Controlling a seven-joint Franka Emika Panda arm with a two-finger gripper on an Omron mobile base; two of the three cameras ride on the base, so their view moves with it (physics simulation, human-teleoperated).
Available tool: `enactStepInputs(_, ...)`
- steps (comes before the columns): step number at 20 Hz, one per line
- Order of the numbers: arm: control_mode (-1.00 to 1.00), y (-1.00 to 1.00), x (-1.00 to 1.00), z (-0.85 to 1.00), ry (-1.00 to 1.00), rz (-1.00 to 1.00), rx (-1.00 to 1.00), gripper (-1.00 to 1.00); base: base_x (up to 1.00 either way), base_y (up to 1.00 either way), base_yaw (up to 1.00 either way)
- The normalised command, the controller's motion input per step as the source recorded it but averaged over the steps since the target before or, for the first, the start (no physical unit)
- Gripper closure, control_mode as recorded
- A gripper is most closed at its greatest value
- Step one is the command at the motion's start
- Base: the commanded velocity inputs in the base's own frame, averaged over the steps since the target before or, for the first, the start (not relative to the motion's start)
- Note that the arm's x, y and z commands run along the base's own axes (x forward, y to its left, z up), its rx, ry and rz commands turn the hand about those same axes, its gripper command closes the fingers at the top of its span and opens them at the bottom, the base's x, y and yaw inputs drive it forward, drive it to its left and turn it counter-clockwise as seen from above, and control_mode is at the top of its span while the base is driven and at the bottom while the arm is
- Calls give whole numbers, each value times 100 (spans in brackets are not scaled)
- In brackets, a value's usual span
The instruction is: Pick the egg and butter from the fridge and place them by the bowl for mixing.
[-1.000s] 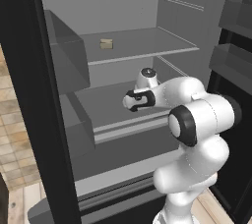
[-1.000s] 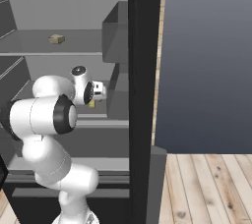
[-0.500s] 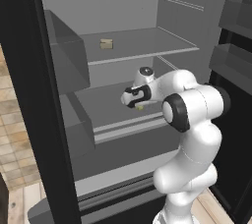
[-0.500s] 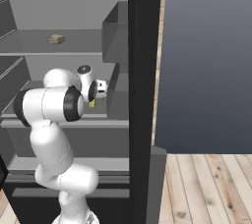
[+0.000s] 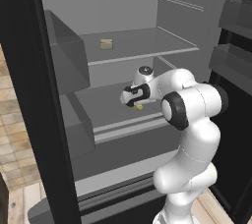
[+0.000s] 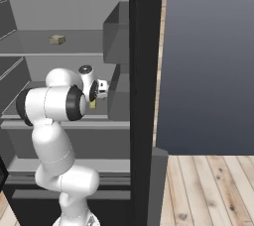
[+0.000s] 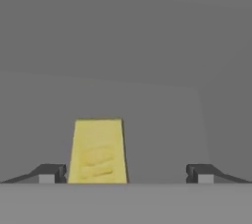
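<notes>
Yellow butter lies on the middle shelf of the fridge, between the spread jaws of the gripper but nearer one fingertip, apparently lined up so the jaws can clamp it.

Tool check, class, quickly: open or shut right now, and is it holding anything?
Tool: open, holding nothing; butter lies between its tips, close to one.
</notes>
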Motion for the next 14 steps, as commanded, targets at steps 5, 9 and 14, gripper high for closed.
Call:
enactStepInputs(5,-100,9,-7,-36,-3,0,1,100,0,0,0)
enactStepInputs(9,-100,0,0,0,0,0,0,100,0,0,0)
enactStepInputs(14,-100,0,-8,2,-6,0,0,100,0,0,0)
